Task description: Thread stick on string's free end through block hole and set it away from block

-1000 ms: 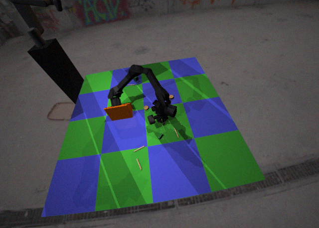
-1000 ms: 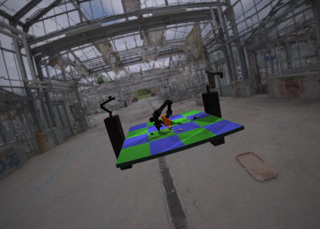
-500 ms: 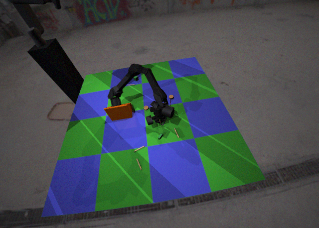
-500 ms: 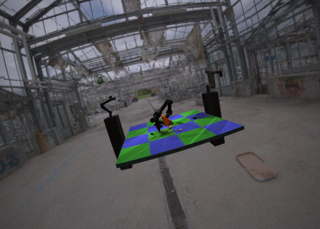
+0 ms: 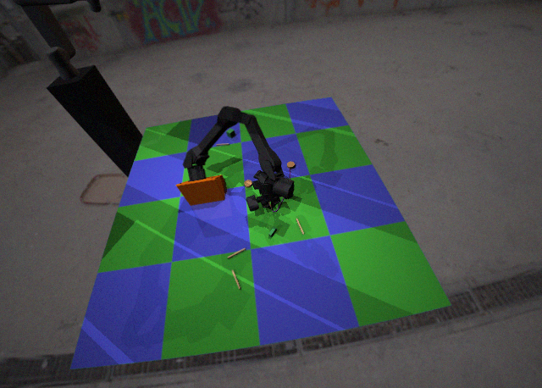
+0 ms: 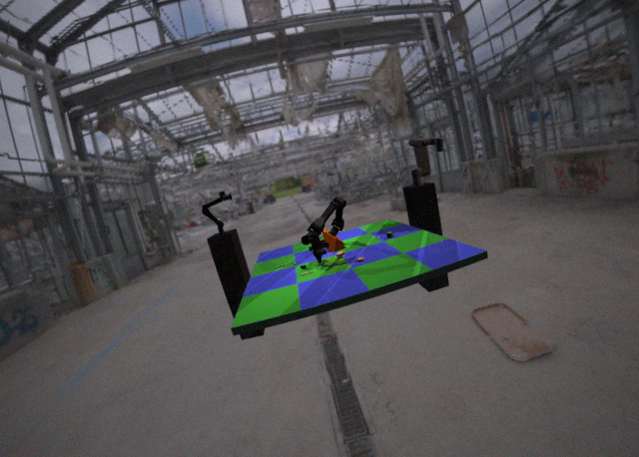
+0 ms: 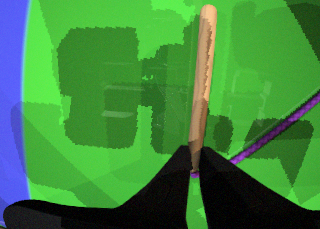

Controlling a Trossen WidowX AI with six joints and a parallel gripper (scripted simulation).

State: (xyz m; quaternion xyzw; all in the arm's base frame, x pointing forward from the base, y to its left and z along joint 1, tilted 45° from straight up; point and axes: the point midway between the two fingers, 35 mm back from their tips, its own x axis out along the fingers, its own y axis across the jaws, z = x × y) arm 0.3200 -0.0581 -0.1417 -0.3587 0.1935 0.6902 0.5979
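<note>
My gripper (image 5: 265, 203) (image 6: 318, 254) (image 7: 193, 154) is shut on one end of the thin wooden stick (image 7: 202, 79). The stick points straight out ahead of the fingers, above a green square of the table. The purple string (image 7: 280, 128) runs from the held end off to the right. The orange block (image 5: 201, 190) (image 6: 332, 242) stands on edge to the left of the gripper, apart from it; its hole does not show. Two round wooden buttons (image 5: 290, 163) (image 5: 248, 183) lie beside the arm; I cannot tell which one holds the string.
Loose sticks lie on the table (image 5: 384, 270) at the front (image 5: 300, 225) (image 5: 236, 252) (image 5: 236, 279), and one lies at the back (image 5: 222, 144). Small green cubes sit at the back (image 5: 230, 133) and near the gripper (image 5: 272, 232). A black post (image 5: 94, 113) stands off the table's left edge.
</note>
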